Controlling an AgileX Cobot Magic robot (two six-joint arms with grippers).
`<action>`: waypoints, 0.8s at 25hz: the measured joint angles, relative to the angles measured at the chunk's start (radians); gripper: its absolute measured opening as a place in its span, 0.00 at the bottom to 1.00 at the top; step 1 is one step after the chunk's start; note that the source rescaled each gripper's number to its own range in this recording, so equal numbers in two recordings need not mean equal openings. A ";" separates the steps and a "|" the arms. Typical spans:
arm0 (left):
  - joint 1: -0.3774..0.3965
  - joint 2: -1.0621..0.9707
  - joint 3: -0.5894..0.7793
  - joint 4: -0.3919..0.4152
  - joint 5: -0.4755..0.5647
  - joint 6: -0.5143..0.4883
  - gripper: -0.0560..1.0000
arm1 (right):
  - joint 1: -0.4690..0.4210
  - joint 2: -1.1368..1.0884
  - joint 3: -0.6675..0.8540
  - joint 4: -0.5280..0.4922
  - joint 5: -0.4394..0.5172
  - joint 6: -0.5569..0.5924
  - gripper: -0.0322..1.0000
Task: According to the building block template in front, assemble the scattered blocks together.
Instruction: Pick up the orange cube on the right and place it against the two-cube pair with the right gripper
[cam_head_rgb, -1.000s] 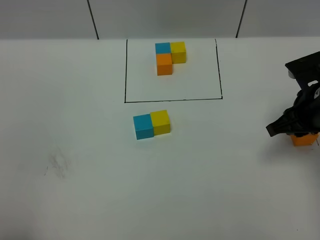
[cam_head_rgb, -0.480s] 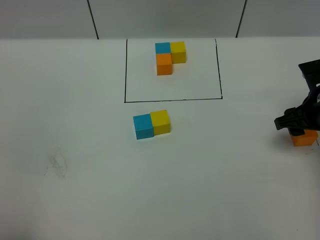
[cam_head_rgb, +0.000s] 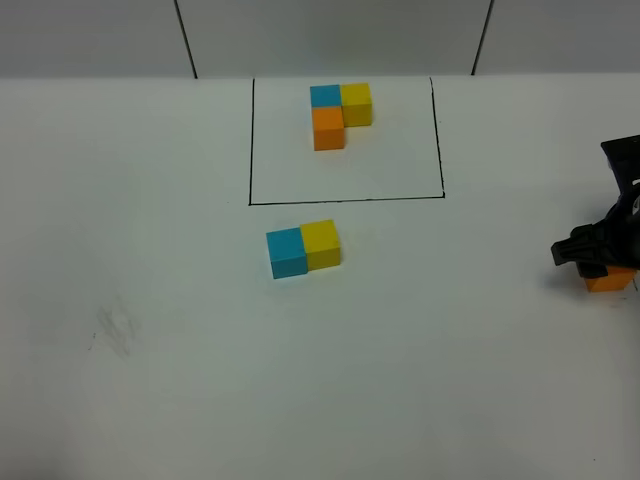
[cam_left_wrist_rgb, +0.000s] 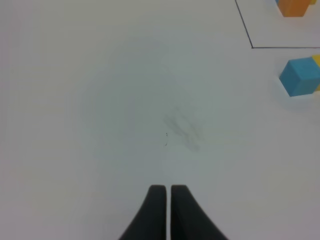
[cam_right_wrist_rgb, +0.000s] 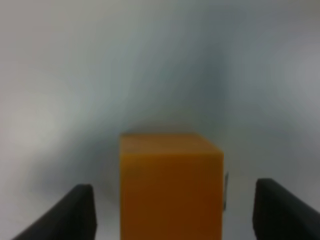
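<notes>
White tabletop; matte orange cube, crisp-edged, inside wide-apart right gripper

In the high view the right gripper hides the top of the loose orange cube and its arm runs off the frame just beyond that cube, which the right wrist view shows blurred and clipped, fingertips beside it clipped too.
</notes>
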 joint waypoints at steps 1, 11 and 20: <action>0.000 0.000 0.000 0.000 0.000 0.000 0.06 | 0.000 0.011 0.000 0.000 -0.007 0.000 0.78; 0.000 0.000 0.000 0.000 0.000 0.000 0.06 | -0.001 0.064 0.000 -0.016 -0.028 0.000 0.56; 0.000 0.000 0.000 0.000 -0.001 0.002 0.06 | -0.001 0.064 0.000 -0.020 -0.038 -0.033 0.55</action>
